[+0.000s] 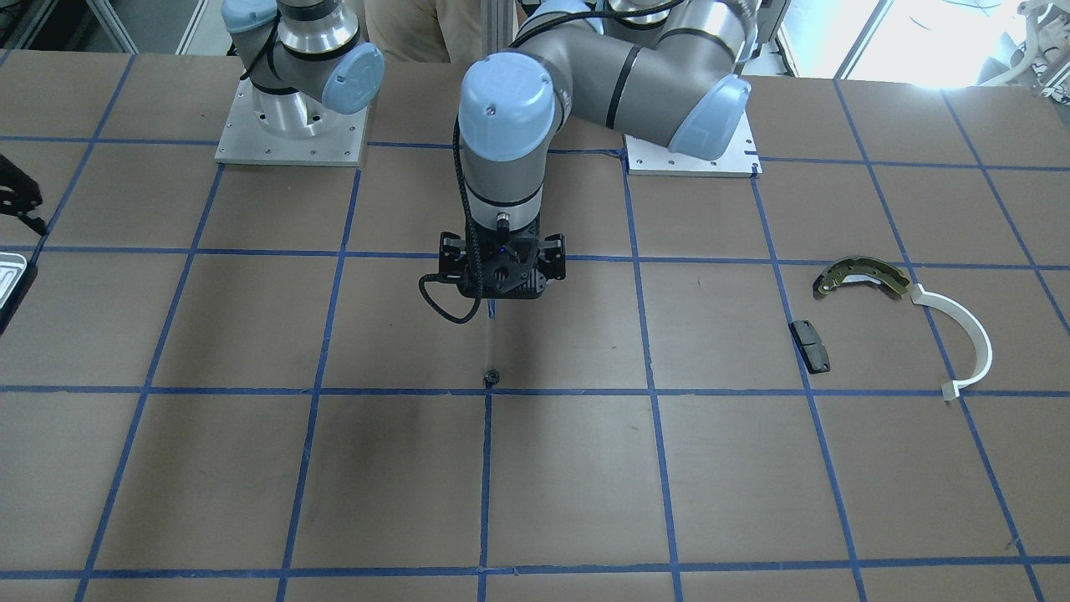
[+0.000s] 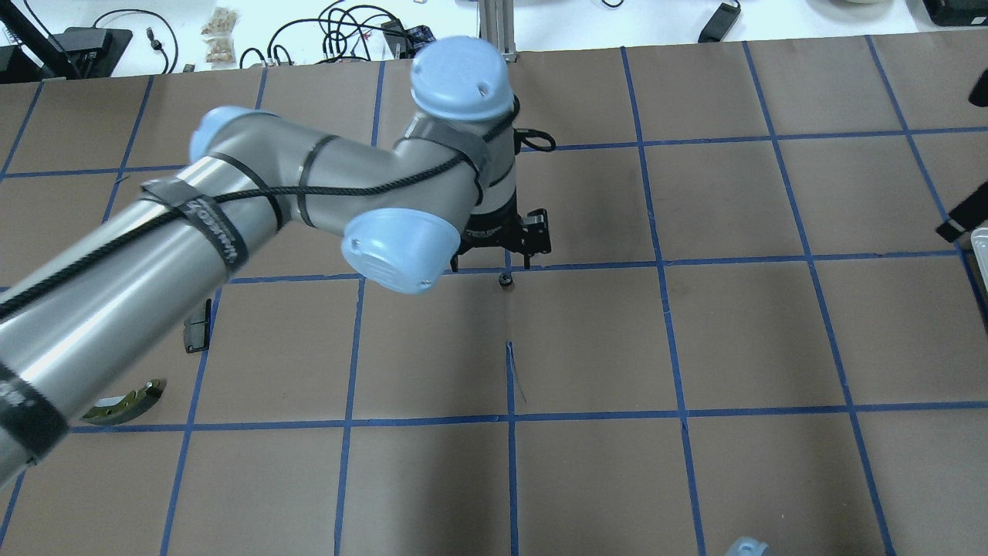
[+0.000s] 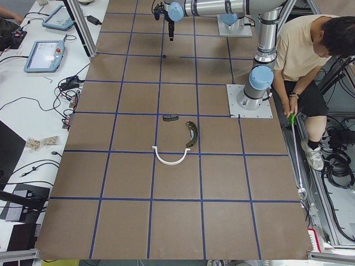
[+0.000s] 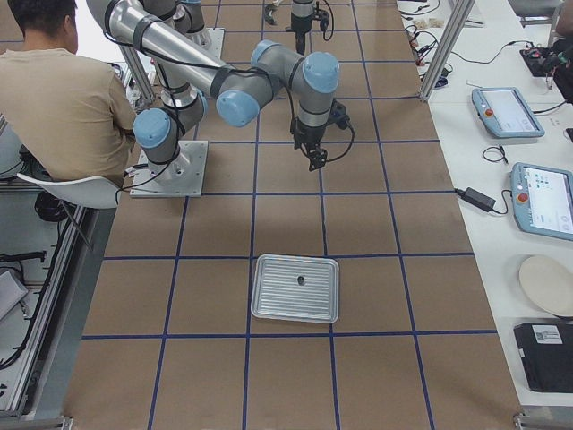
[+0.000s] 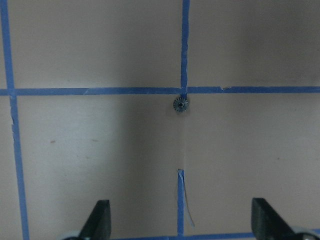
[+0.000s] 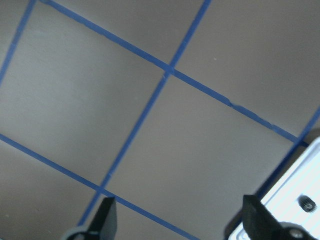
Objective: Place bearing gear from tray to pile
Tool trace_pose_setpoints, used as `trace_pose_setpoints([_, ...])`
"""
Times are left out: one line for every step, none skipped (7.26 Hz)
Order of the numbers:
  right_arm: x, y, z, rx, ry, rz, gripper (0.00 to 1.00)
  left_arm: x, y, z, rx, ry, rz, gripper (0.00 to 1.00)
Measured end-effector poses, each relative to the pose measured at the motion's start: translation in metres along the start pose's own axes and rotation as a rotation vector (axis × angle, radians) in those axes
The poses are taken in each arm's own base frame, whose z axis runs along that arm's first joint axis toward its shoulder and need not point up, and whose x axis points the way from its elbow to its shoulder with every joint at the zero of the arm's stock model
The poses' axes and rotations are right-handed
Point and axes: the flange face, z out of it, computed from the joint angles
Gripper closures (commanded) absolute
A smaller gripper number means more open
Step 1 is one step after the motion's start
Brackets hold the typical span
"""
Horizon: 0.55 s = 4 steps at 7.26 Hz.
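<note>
A small dark bearing gear (image 5: 180, 104) lies on the table on a blue tape crossing; it also shows in the front view (image 1: 491, 376) and the overhead view (image 2: 505, 279). My left gripper (image 5: 180, 201) is open and empty, above the table, and the gear lies ahead of its fingers, not between them. The pile lies apart from it: an olive-gold brake shoe (image 1: 861, 276), a white arc (image 1: 961, 343) and a black pad (image 1: 811, 344). The silvery tray (image 4: 269, 296) holds another small gear (image 6: 307, 203). My right gripper (image 6: 177, 200) is open and empty beside the tray's corner (image 6: 295, 180).
The table is brown paper with a blue tape grid. Both arm bases (image 1: 292, 125) stand at the robot's side. A person (image 4: 63, 98) sits beside the table. Tablets and cables (image 4: 510, 112) lie on a side bench.
</note>
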Motion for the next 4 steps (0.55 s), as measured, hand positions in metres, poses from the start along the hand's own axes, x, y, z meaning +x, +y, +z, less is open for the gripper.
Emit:
trace_pose_setpoints([0.044,0.028,0.019,-0.021,0.047,-0.039,0.11,0.009,-0.001,0.027,0.003,-0.029,0.0,0.0])
trace_pose_setpoints([0.085,0.054,0.043,-0.03,0.079,-0.058,0.11,0.014,-0.006,0.047,0.004,-0.039,0.003,0.0])
trace_pose_setpoints([0.12,0.079,0.073,-0.022,0.085,-0.062,0.1,0.019,-0.013,0.063,0.013,-0.039,0.006,0.0])
trace_pose_setpoints([0.149,0.102,0.106,0.013,0.06,-0.052,0.11,0.022,-0.021,0.077,0.03,-0.033,0.005,0.0])
